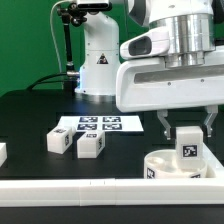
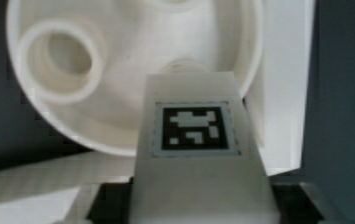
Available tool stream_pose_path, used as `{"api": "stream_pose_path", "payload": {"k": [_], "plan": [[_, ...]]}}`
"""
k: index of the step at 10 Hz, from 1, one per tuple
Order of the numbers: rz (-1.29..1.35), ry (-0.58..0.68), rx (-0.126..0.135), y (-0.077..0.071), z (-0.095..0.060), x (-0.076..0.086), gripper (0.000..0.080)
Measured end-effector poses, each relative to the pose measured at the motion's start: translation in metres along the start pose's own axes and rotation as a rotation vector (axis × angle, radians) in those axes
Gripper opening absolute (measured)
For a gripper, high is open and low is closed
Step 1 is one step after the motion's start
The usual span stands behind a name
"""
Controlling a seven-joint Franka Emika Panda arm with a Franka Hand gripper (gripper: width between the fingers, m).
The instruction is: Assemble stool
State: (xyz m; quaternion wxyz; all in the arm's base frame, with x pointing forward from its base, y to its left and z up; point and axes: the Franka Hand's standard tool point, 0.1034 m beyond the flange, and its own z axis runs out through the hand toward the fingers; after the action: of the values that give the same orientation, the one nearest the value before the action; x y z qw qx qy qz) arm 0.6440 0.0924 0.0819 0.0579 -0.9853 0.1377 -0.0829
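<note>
Now the hand (image 1: 188, 135) grips a leg (image 1: 188, 148) — upright, directly over the seat (image 1: 158, 163).

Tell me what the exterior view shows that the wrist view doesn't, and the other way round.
Exterior view only: two loose legs on the black table, the marker board beyond them, and a white rail along the near edge.
Wrist view only: the round hole in the seat, seen close up.
Both: the tagged leg held in the gripper, right at the seat.
</note>
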Motion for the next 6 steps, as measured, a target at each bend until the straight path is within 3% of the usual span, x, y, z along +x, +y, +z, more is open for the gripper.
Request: {"api": "stream_pose_path", "payload": {"k": [6], "plan": [[0.501, -0.015, 0.017, -0.0032, 0.0009, -0.0036, 0.0340]]}}
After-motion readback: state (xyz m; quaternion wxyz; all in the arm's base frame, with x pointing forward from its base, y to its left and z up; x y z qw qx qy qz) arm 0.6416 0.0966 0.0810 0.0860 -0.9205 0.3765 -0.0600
